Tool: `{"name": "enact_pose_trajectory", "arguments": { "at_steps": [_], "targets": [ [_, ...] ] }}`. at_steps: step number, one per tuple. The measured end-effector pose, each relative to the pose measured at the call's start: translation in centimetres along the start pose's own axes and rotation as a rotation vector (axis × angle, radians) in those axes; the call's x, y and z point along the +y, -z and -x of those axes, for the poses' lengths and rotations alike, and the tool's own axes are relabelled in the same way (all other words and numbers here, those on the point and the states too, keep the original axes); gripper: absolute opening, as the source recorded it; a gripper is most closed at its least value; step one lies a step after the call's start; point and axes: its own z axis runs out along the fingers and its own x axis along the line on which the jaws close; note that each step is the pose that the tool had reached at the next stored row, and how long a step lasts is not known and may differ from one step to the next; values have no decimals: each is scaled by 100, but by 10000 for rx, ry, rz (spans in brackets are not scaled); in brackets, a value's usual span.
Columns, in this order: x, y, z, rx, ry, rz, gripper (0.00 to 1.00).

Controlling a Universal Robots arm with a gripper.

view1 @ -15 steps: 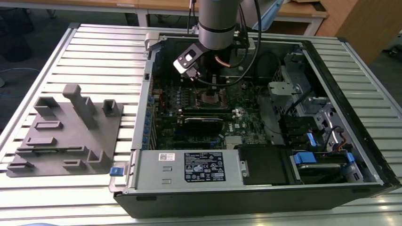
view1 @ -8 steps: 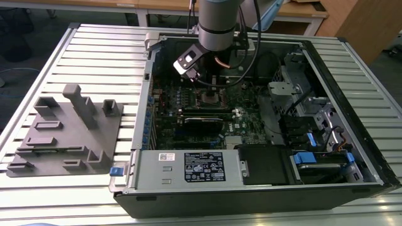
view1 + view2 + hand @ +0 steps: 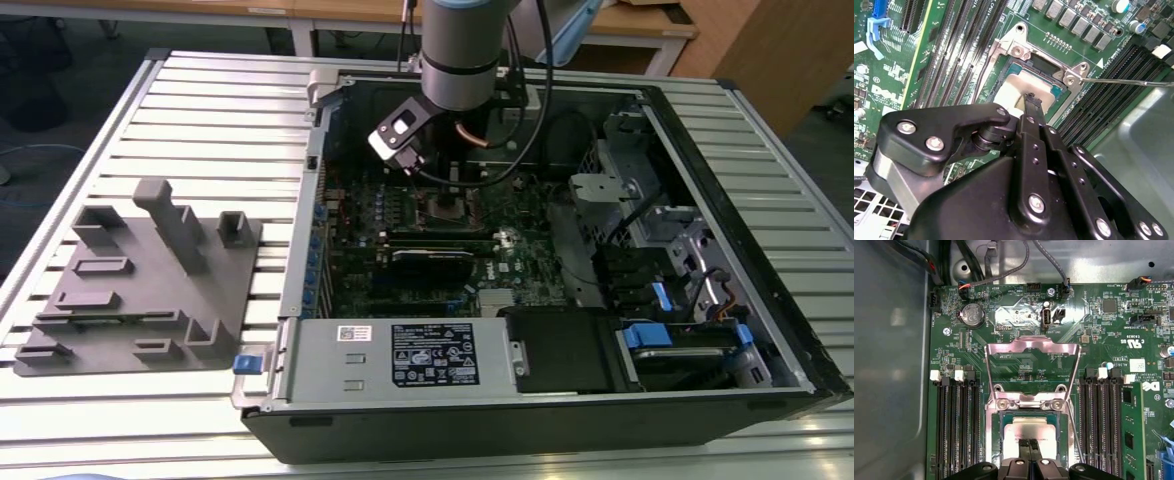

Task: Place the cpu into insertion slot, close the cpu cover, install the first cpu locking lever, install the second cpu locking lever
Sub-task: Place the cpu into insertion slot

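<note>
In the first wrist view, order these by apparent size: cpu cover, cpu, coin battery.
1. Thin silvery square cpu cover frame, open.
2. Dull silver-grey square cpu, partly behind the gripper.
3. Round silver coin battery, clearly smallest.

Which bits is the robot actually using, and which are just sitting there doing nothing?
For the job: gripper, cpu, insertion slot, cpu cover, locking lever.
Just lying about: grey holder plate, coin battery, memory slots.

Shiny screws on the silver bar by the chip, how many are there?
2. In the first wrist view, one screw is at one end of the hinge bar, the other screw at the opposite end. The gripper may hide more.
</note>
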Motion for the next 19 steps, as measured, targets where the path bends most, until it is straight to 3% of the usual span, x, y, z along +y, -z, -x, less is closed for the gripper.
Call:
{"name": "enact_pose_trajectory", "arguments": {
  "at_steps": [5,19],
  "targets": [
    [-3,-40,-1,0,0,-1,11],
    [-4,-66,0,-1,-1,-1,11]
  ]
}}
